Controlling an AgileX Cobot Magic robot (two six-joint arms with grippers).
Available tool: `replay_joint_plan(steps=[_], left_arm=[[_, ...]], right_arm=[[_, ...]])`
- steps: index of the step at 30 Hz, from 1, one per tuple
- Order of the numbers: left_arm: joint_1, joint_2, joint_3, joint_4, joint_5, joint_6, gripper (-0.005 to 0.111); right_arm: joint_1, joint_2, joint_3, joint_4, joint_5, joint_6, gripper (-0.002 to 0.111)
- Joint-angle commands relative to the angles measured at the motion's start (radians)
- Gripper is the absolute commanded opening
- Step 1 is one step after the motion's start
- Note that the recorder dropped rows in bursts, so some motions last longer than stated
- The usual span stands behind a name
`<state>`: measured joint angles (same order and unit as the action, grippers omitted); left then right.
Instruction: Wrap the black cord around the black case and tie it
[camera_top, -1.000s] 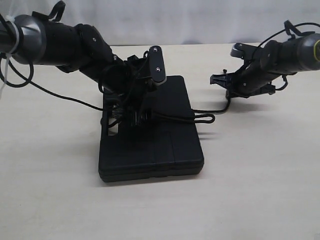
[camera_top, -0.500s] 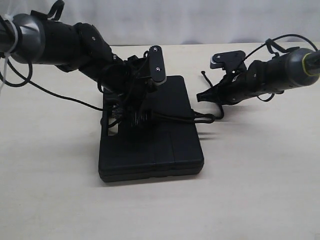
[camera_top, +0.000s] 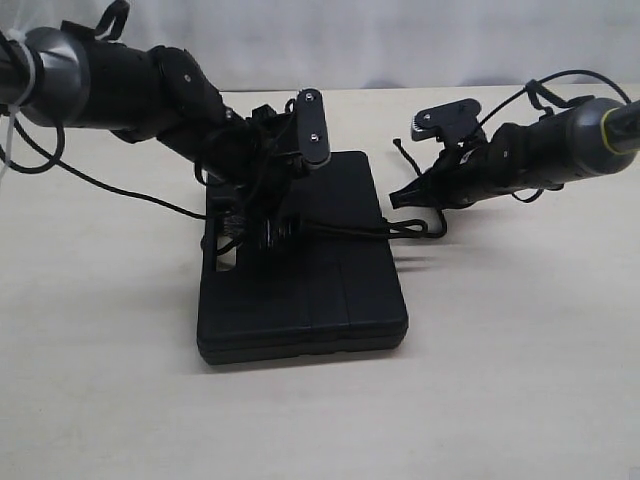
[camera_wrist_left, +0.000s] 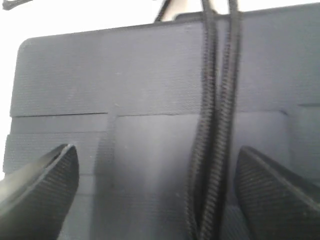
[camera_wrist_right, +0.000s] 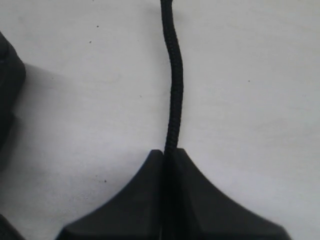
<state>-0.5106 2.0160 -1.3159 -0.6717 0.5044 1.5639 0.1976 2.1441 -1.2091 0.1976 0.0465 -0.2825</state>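
Note:
The black case (camera_top: 310, 295) lies flat on the table, its textured lid (camera_wrist_left: 150, 85) filling the left wrist view. The black cord (camera_top: 345, 231) crosses the case's far half and runs off its right edge as a narrow loop. My left gripper (camera_top: 262, 228) hovers low over the far left part of the case, open. Two cord strands (camera_wrist_left: 216, 125) run side by side between its fingers (camera_wrist_left: 47, 185), closer to one of them. My right gripper (camera_top: 402, 197) sits just right of the case, shut on a single cord strand (camera_wrist_right: 173, 80) that leads away over the table.
The pale table (camera_top: 500, 380) surrounds the case. A thin smooth robot cable (camera_top: 110, 185) trails over the table at the left. The case's edge (camera_wrist_right: 7, 85) shows beside my right gripper (camera_wrist_right: 169, 153).
My right gripper has swung left towards the case's right edge and holds the cord there. The cord loop has pulled a little straighter. The left arm has stayed put.

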Motion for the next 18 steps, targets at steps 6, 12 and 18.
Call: replay_joint_plan(steps=[6,12,18], left_arm=[[-0.005,0.017,0.0,0.033,0.057,-0.066,0.079],[-0.005,0.039,0.0,0.033,-0.02,-0.069,0.079],[-0.003,0.039,0.0,0.046,0.013,-0.073,0.054]], right_arm=[[-0.001,-0.01,0.005,-0.004,0.011,-0.017,0.004],[-0.001,-0.01,0.005,-0.004,0.011,-0.017,0.004],[-0.001,-0.01,0.005,-0.003,0.007,-0.017,0.004]])
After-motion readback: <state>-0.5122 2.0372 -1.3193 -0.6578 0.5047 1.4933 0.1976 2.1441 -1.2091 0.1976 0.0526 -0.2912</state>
